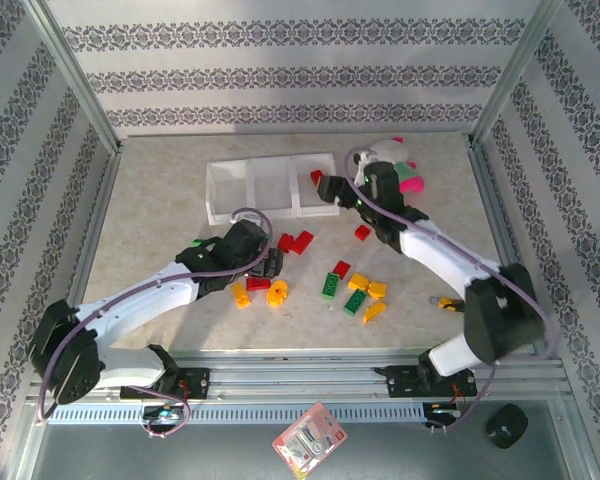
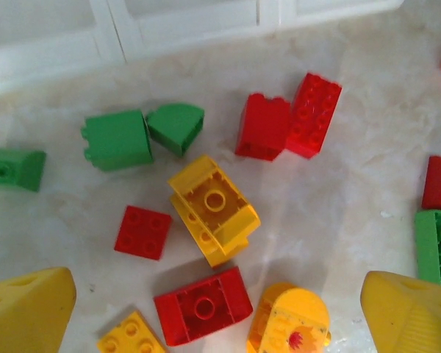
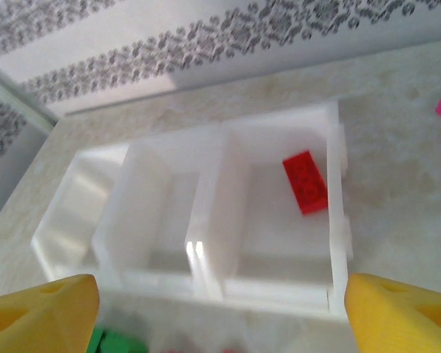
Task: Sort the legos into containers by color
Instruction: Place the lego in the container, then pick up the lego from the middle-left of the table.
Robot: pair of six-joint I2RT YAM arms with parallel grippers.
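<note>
Left wrist view: my left jaws stand wide apart over crowded legos (image 2: 214,213) at frame centre; closing may pinch yellow with red. Farther, my right jaws gape above the tray (image 3: 338,191), red brick (image 3: 306,182) in its right compartment.

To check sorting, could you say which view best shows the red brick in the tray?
The right wrist view: the red brick lies unobstructed in the tray's right compartment. From above, the brick is a small red patch.
</note>
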